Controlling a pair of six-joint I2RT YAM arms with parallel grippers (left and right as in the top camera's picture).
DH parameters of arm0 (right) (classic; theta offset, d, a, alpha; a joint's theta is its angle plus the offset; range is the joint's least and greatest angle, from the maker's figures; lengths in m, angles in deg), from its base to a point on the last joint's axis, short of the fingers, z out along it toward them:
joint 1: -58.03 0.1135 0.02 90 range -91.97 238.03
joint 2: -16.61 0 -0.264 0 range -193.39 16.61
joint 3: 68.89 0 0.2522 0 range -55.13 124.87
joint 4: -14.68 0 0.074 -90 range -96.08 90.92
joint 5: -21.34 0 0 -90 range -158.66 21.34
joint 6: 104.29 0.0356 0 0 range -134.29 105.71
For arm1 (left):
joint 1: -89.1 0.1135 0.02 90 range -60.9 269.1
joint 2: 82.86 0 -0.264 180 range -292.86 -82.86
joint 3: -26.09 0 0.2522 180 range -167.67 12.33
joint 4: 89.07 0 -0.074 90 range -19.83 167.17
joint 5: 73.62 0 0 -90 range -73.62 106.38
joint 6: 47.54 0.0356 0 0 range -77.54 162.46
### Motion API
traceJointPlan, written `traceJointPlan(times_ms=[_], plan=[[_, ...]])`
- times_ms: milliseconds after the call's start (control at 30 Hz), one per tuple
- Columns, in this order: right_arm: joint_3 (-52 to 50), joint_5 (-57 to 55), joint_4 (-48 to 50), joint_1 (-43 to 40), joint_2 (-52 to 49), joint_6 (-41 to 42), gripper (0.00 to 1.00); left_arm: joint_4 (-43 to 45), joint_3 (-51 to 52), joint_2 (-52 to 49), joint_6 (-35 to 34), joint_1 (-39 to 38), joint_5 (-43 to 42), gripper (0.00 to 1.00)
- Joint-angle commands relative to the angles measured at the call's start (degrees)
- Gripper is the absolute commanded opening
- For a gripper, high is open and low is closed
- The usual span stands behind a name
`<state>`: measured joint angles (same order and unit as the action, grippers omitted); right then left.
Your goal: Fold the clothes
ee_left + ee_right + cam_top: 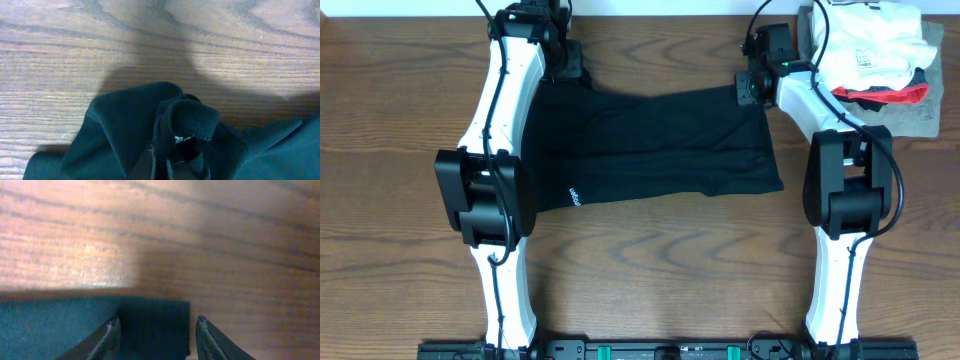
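Observation:
The black T-shirt [650, 145] lies folded into a wide band across the middle of the table, with small white printed text near its left front edge. My left gripper [565, 68] is at its far left corner, shut on bunched black fabric [185, 122]; its fingers [161, 161] pinch a fold beside a small white label. My right gripper [752, 88] is at the far right corner, open, its fingers [157, 330] straddling the shirt's corner [155, 320] on the table.
A pile of other clothes sits at the far right corner: a white garment with grey print [875, 45], a red-edged piece and a grey folded garment [910, 110]. Wooden table [650, 260] extends in front of the shirt.

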<state>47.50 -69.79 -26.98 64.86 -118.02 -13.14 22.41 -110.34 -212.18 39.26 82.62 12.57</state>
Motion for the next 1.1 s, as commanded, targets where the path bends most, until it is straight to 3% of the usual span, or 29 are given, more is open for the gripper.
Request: traceJointPlan(times_ms=[0, 167, 567, 1067], plan=[[0.7, -0.4, 1.0, -0.6, -1.1, 1.4, 0.47, -0.5, -0.5, 0.1, -0.5, 0.2, 1.1, 0.06], [0.7, -0.1, 1.6, -0.6, -2.2, 1.6, 0.46, -0.9, -0.5, 0.1, -0.5, 0.2, 1.8, 0.06], [2.1, 1.6, 2.3, -1.1, -4.2, 1.8, 0.02, -0.9, -0.5, 0.1, -0.5, 1.8, 2.0, 0.06], [17.0, 5.7, -14.2, -6.6, -4.2, 1.9, 0.01, -1.4, -0.5, 0.1, -0.5, 8.1, 1.9, 0.06]])
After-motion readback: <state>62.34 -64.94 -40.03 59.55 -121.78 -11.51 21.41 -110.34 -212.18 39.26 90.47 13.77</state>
